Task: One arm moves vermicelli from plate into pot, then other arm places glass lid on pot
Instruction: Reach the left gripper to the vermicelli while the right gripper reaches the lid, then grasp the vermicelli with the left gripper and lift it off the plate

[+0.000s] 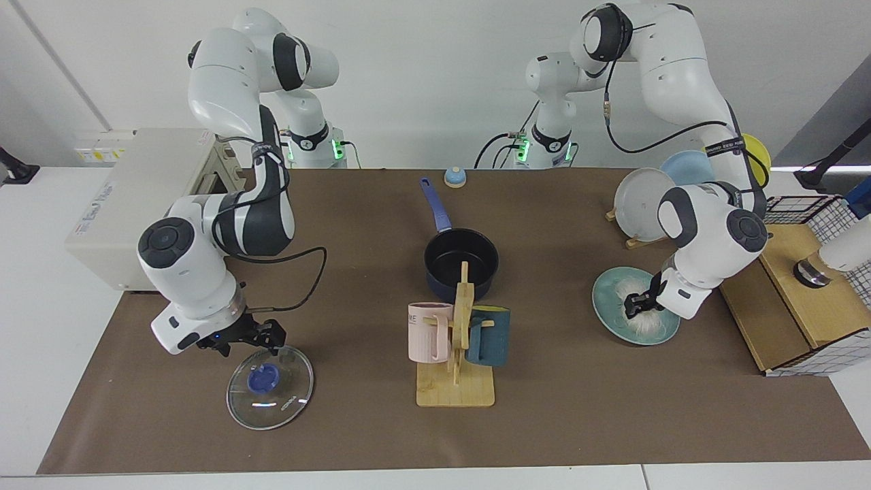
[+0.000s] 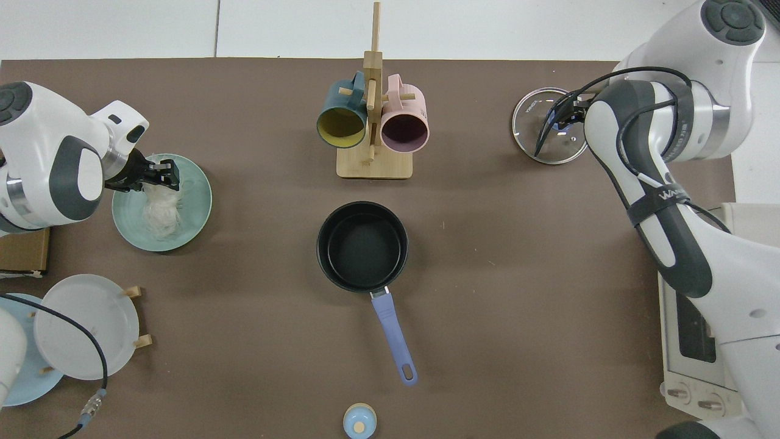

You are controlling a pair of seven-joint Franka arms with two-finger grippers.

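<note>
Vermicelli (image 2: 159, 210) is the job here, and it sits on the plate at my left side, well apart from the pot. The desk (image 1: 340, 435) spreads out wide under a flat, matte brown mat. A boxy cream toaster oven (image 1: 116, 211) stands at my right edge. A wooden rack (image 1: 456, 381) carries a pink and a dark teal mug. The plate (image 1: 605, 299) is round, shallow, teal-green, finely ringed. The pot (image 1: 461, 262) stands mid-desk, small and round, dark navy outside, black inside, with its long blue handle pointing towards my bases. The glass lid (image 1: 286, 388) lies flat on the mat, a clear disc with a metal rim and a blue knob in the middle.

My left gripper (image 1: 639, 304) is down on the plate, its fingers clenched on the near end of that thin, pale, stringy bundle, whose other end is on the plate. My right gripper (image 1: 245, 337) hangs over the far rim of the lid, beside the knob, fingers spread and holding nothing.
</note>
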